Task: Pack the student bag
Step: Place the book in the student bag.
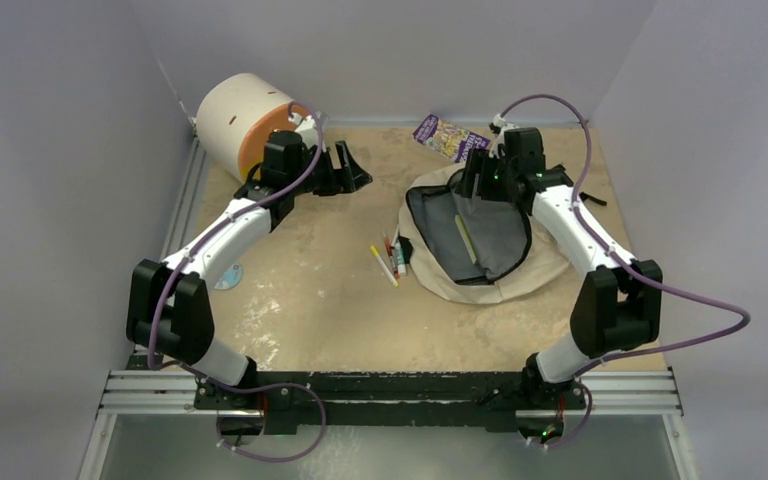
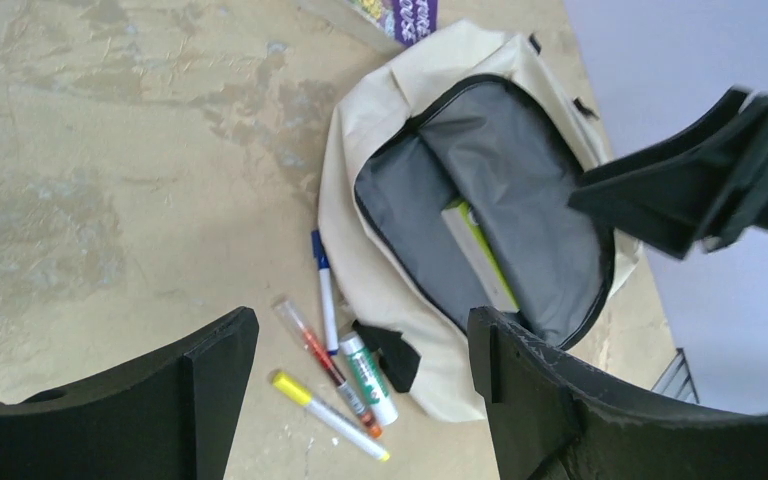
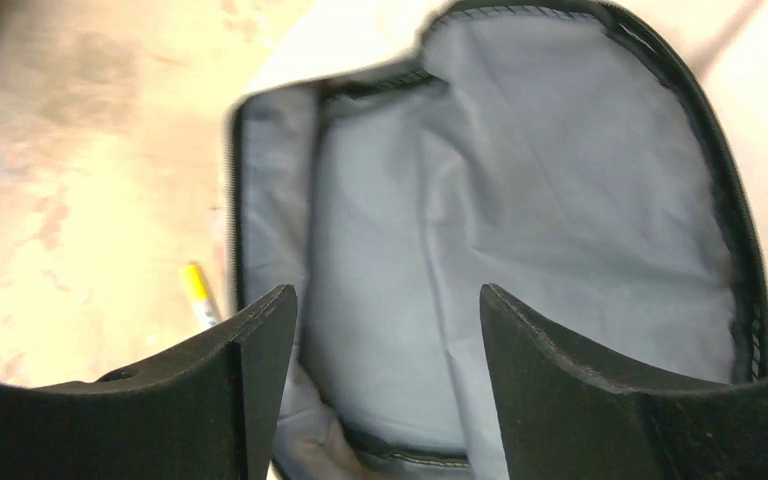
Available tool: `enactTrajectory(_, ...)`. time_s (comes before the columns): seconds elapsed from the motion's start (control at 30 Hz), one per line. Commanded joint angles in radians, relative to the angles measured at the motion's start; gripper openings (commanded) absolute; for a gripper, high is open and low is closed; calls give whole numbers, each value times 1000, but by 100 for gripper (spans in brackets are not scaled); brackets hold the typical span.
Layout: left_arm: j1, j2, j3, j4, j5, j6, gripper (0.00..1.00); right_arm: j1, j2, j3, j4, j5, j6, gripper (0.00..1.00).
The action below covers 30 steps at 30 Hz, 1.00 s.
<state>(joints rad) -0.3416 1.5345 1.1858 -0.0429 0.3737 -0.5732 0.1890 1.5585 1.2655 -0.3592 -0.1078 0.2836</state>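
A: Top view first. Where do you stand?

B: Your bag [image 1: 535, 275] lies unzipped right of centre, mouth wide, with a slim book [image 1: 467, 238] already inside. The pens [image 1: 390, 260] lie just beside its left edge, and a booklet [image 1: 450, 137] sits behind it. I judge you are mid-packing, with loose items left outside. Your right gripper [image 1: 477, 185] hangs over the bag's far rim. Your left gripper [image 1: 353, 170] is well apart from it, near the drum [image 1: 240, 125].

A: And the left wrist?

B: Its fingers are spread and hold nothing. It looks across at the pens and the open bag. The next move likely calls for you to bring this arm over one pen, square the fingers across its barrel and close. The pens lie close together, so pick an outer one.

A: Right wrist?

B: Fingers apart there too, empty, poised above the grey lining. The picture is blurred. The book doesn't show, and only a yellow pen [image 3: 197, 290] peeks out. In the left wrist view the booklet is cut off, and I can't tell what the black tab [image 2: 392, 352] by the pens is.
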Motion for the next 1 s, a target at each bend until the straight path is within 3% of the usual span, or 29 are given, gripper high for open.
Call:
enactTrajectory(0.0,14,-56,-17,-13,14,89,76,-3,-57,73,92,-148,44,70)
enactTrajectory(0.27,19,-51,-39,1,4,136,76,-2,37,172,199,95,119,72)
enactTrajectory(0.47,21,-53,-84,27,0,152,76,-11,250,362,192,253,111,76)
enactTrajectory(0.97,23,-71,-115,64,33,159,76,-122,835,945,142,85,15,84)
